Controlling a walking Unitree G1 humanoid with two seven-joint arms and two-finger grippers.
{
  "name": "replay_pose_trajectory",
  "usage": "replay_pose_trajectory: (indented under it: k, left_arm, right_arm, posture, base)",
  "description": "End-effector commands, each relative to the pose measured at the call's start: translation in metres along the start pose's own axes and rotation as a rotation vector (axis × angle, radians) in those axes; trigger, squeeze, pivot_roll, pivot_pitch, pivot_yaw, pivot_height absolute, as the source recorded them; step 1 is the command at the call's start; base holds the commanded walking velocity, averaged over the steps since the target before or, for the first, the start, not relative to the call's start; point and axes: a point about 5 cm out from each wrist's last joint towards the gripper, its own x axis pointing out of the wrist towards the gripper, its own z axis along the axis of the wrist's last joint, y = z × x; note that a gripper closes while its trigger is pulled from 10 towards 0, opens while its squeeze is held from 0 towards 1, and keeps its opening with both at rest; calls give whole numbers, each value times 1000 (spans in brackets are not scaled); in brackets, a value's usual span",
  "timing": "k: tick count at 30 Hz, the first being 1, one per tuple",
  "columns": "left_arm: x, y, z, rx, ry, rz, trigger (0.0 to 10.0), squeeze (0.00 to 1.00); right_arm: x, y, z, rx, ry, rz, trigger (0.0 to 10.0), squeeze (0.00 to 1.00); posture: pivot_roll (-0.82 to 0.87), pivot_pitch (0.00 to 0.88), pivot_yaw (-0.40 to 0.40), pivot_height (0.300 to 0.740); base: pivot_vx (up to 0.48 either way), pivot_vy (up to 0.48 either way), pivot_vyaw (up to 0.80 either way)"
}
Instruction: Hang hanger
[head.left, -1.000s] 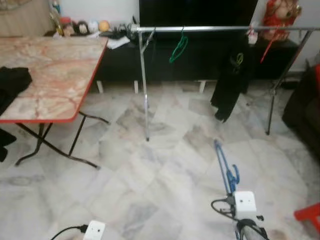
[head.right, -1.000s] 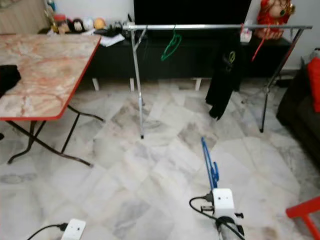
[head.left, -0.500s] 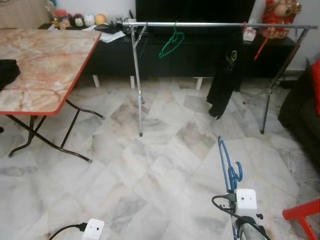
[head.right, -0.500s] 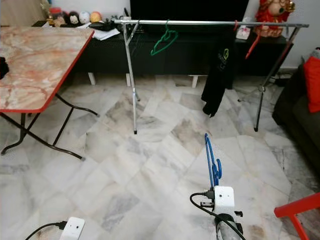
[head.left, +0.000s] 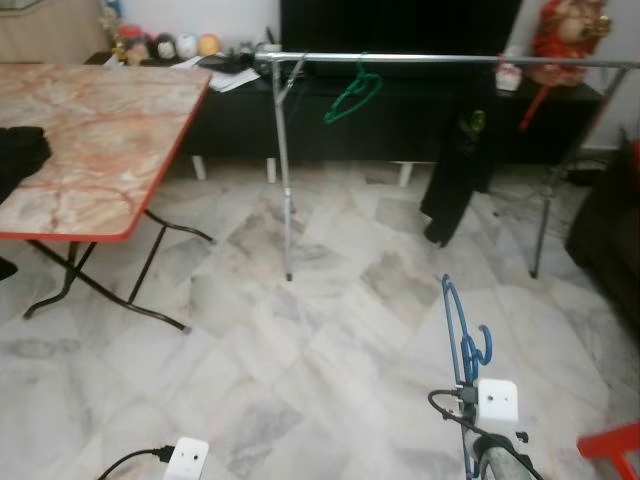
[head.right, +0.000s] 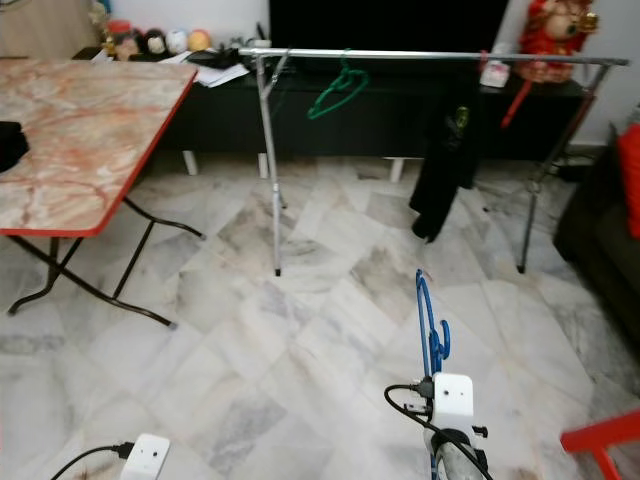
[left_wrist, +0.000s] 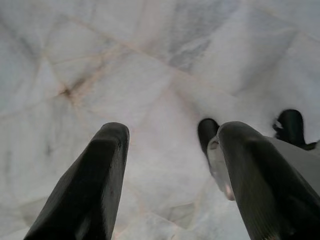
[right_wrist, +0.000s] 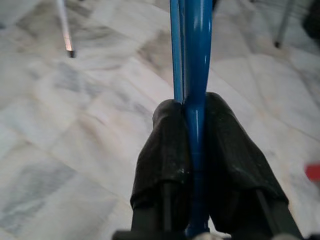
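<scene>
Compared with half a second ago, little altered beyond a shift of the whole picture: rail (head.left: 420, 60) and counter (head.left: 110, 130) sitting slightly lower and further right in the head views, so camera motion, not motion of things. Same grip on the blue hanger (head.left: 458, 330) as before: right jaws clamped tight on its thin stem, low at the robot's right, hook curling near the white wrist housing (head.left: 497, 400), long edge pointing forward toward the rack. Judged from that, carrying stage not finished; rail well apart from the hanger, with open floor (head.left: 300, 340) between, so more approach and a lift needed before any hooking. Left jaws apart, holding nothing, pointed down at the floor beside the robot. As for materials: blue hanger of smooth, glossy plastic, narrow and flat-sided in the right wrist view (right_wrist: 195, 60), likely slippery if twisted. Rail a slim, shiny metal tube on thin splayed legs, probably easy to nudge. Already hung there: a green hanger (head.left: 352, 92) of similar thin plastic and a limp black garment (head.left: 455, 170). Floor of pale polished marble tiles with grey veining; counter top in pink-veined marble pattern with a red edge on folding black legs.
</scene>
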Motion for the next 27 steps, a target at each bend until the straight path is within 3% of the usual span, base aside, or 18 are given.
replay_pose_trajectory:
  k: [1, 5, 10, 27]
  left_arm:
    - [1, -3, 3, -5, -4, -8, 10000, 0]
    - [1, -3, 5, -20, -10, -7, 10000, 0]
    - [2, -3, 8, -20, -15, -7, 10000, 0]
    - [1, -2, 3, -23, -1, -1, 10000, 0]
  right_arm:
    - [0, -5, 1, -3, -8, -10, 10000, 0]
    - [0, -5, 1, -8, -2, 0, 10000, 0]
    - [0, -5, 1, -7, 2, 6, 10000, 0]
    - [0, -6, 3, -3, -18, 5, 10000, 0]
  posture:
    - [-68, 0, -41, 740]
    - [-67, 0, -44, 740]
    - [-66, 0, -47, 740]
    - [-66, 0, -43, 740]
  base:
    - [480, 0, 0]
    - [449, 0, 0]
    - [480, 0, -674]
    - [398, 0, 0]
